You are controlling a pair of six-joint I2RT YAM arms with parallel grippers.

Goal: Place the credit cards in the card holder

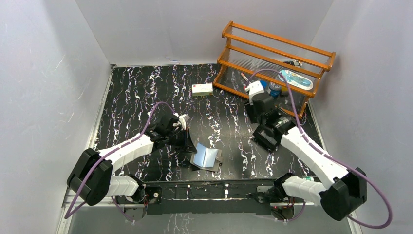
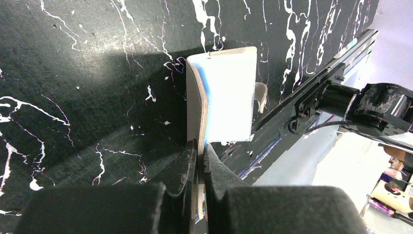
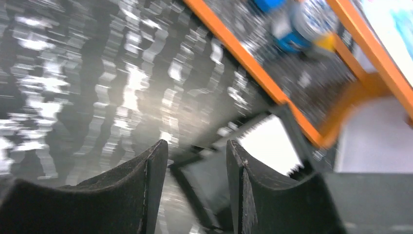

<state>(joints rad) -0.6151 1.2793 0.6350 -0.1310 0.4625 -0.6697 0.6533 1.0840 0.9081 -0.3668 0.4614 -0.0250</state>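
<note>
The card holder (image 1: 207,157) lies spread open near the table's front middle, grey outside and light blue inside. In the left wrist view the card holder (image 2: 221,92) stands on edge, and my left gripper (image 2: 199,153) is shut on its near flap. From above, the left gripper (image 1: 189,144) sits at the holder's left side. My right gripper (image 1: 257,117) hovers at the right over a black tray (image 1: 263,139). The right wrist view is blurred. It shows the right gripper (image 3: 197,151) open and holding nothing. A pale credit card (image 3: 270,144) lies in the black tray (image 3: 204,180) just beyond the fingertips.
A wooden rack (image 1: 272,63) with small bottles and a packet stands at the back right, close behind the right gripper. A white box with a red mark (image 1: 202,89) lies at the back middle. Grey walls close in both sides of the table.
</note>
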